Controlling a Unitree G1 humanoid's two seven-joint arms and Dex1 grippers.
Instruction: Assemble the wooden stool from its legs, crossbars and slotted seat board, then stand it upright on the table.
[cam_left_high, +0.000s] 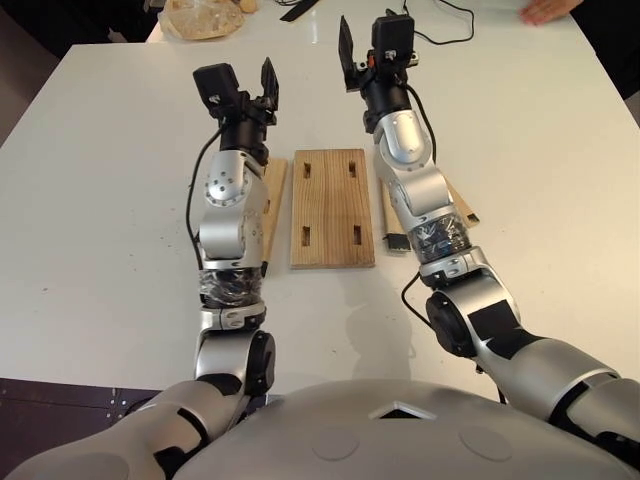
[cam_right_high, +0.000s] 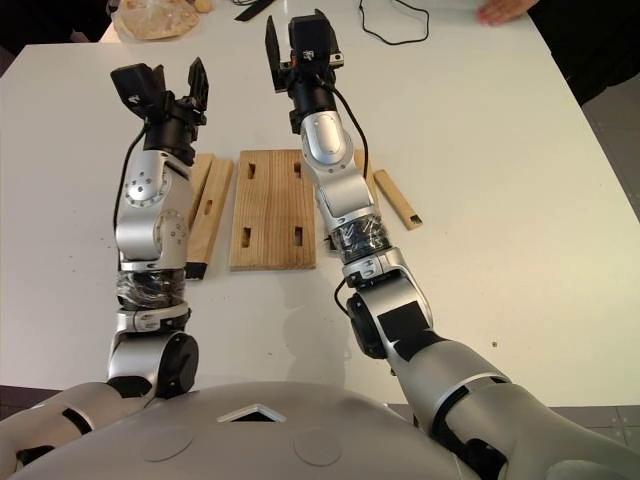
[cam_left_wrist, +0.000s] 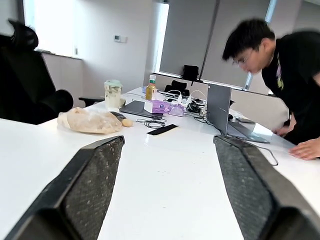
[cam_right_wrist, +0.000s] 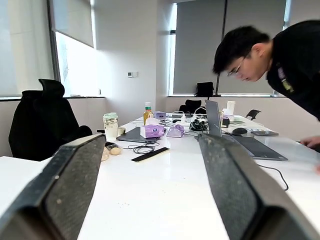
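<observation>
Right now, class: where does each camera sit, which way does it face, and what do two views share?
Eye views: on the head, looking down over both arms at the seat board on the table.
Left wrist view: behind the open left pincer, facing across the table towards a laptop.
Right wrist view: behind the open right pincer, facing likewise.
Shared: both wrist views show the laptop.

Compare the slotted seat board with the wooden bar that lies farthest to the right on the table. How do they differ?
The seat board is a wide panel with four slots cut through it; the wooden bar is narrow and long. The seat board lies square to the table's near edge, while the wooden bar lies slanted, off to the board's right. Both are light wood and rest flat and loose on the white table.
</observation>
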